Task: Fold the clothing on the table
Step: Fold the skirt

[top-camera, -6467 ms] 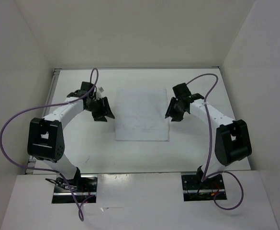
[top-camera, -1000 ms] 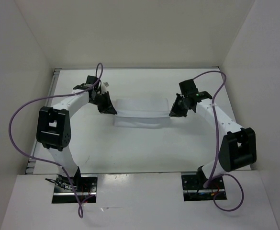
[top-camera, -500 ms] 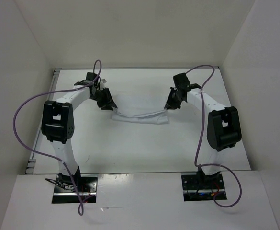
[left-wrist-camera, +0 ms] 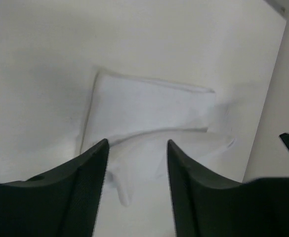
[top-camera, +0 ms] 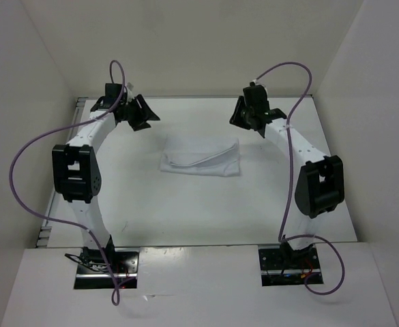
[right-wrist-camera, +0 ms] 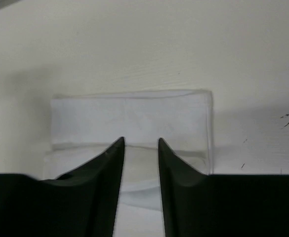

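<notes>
The white clothing (top-camera: 200,157) lies folded into a narrow band in the middle of the table (top-camera: 185,211), with a curved crease across its top layer. It also shows in the left wrist view (left-wrist-camera: 149,113) and the right wrist view (right-wrist-camera: 134,118). My left gripper (top-camera: 139,111) hangs raised near the back left, well clear of the clothing, open and empty (left-wrist-camera: 137,144). Raised near the back right, my right gripper (top-camera: 243,112) is open and empty too (right-wrist-camera: 141,142). Each wrist camera looks past its own dark fingers onto the folded fabric.
White walls (top-camera: 185,48) enclose the table on three sides. Purple cables (top-camera: 22,170) loop beside both arms. The arm bases (top-camera: 107,262) sit at the near edge.
Both grippers let go of the clothing's front edge, opened, and lifted up and back toward the far wall. The fabric dropped and settled into a folded band.
</notes>
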